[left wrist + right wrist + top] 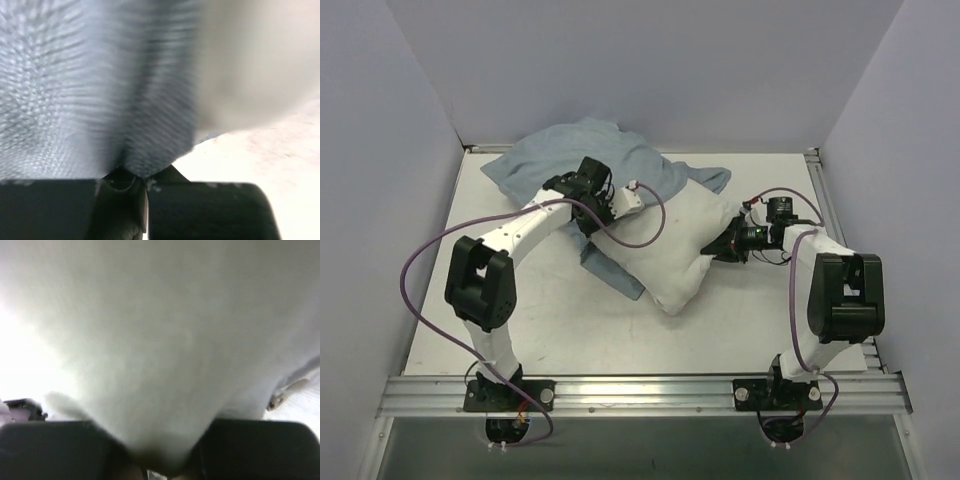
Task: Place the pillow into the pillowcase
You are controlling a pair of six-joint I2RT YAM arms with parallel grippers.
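Observation:
The white pillow (672,248) lies across the middle of the table, its far end on top of the pale grey-blue pillowcase (582,160). My left gripper (592,222) is shut on the pillowcase's edge at the pillow's left side; the left wrist view shows blue fabric (100,90) pinched between the jaws and the pillow (255,60) beside it. My right gripper (712,248) is shut on the pillow's right edge; white pillow fabric (160,340) fills the right wrist view and bunches between the jaws.
The white table (550,330) has grey walls on three sides and an aluminium rail (640,392) at the near edge. A flap of pillowcase (615,275) sticks out under the pillow's near left side. Purple cables loop from both arms.

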